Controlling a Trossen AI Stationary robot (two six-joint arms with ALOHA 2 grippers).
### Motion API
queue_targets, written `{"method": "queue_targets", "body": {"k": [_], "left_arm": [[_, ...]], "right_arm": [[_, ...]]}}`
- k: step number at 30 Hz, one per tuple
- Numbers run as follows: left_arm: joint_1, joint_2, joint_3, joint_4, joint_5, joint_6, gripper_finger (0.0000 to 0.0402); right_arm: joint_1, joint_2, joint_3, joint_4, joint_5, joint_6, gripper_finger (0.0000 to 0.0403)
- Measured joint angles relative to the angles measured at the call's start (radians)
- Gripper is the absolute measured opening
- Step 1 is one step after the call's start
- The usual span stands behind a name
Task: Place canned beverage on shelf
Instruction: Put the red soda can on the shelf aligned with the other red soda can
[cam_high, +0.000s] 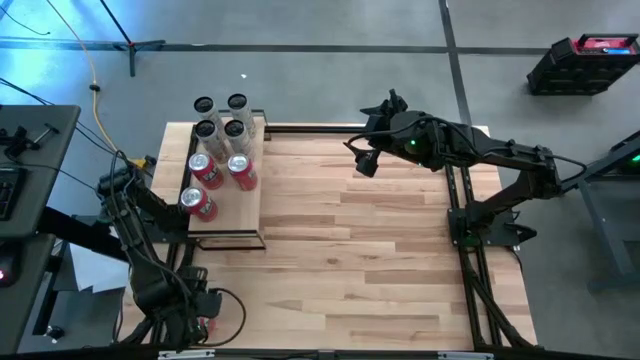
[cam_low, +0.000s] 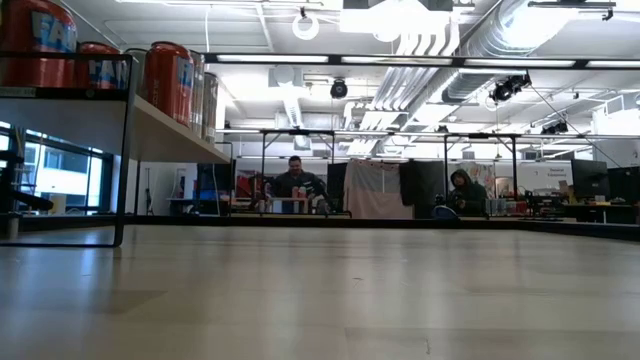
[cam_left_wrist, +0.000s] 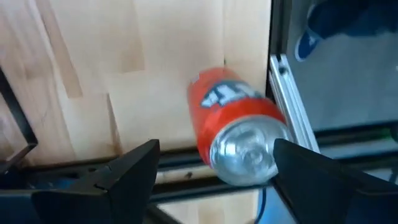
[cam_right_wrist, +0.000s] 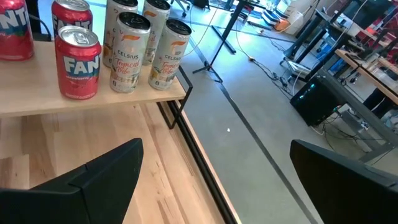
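Left tool (cam_high: 200, 322), lower left of high view, at table (cam_high: 380, 260) near corner: fingers spread, nothing gripped. Red can (cam_left_wrist: 236, 134) stands upright between them in left wrist view, apparently just at table edge, only partly visible from above. Shelf (cam_high: 228, 215), upper left, carries three red cans and four pale cans. Step: reach for standing can. Next: close on can body, lift, carry to free shelf board. Right tool (cam_high: 365, 160), upper centre, released, idle above table.
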Motion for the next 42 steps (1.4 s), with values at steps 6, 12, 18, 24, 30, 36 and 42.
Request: {"method": "queue_targets", "body": {"k": [6,12,18,24,30,36,42], "left_arm": [[-0.003,0.002,0.000,0.042,-0.004,-0.012,0.0308],[-0.003,0.002,0.000,0.043,0.015,-0.074,0.0308],[-0.024,0.002,0.000,0.060,0.015,-0.138,0.0335],[-0.048,0.006,0.000,0.075,-0.015,-0.133,0.0368],[-0.067,0.008,0.000,0.082,-0.086,-0.119,0.0371],[-0.096,0.009,-0.025,0.082,-0.092,-0.118,0.0372],[-0.108,0.009,-0.033,0.081,-0.091,-0.084,0.0371]], "right_arm": [[0.000,0.000,0.000,0.000,0.000,-0.001,0.0392],[0.000,0.000,0.000,0.000,0.001,-0.001,0.0392],[0.000,0.000,0.000,0.000,0.001,-0.001,0.0392],[0.000,0.000,0.000,0.000,0.001,-0.001,0.0392],[0.000,0.000,0.000,0.000,0.001,-0.001,0.0392],[0.000,0.000,0.000,0.000,0.001,0.001,0.0392],[0.000,0.000,0.000,0.000,0.001,-0.001,0.0392]]}}
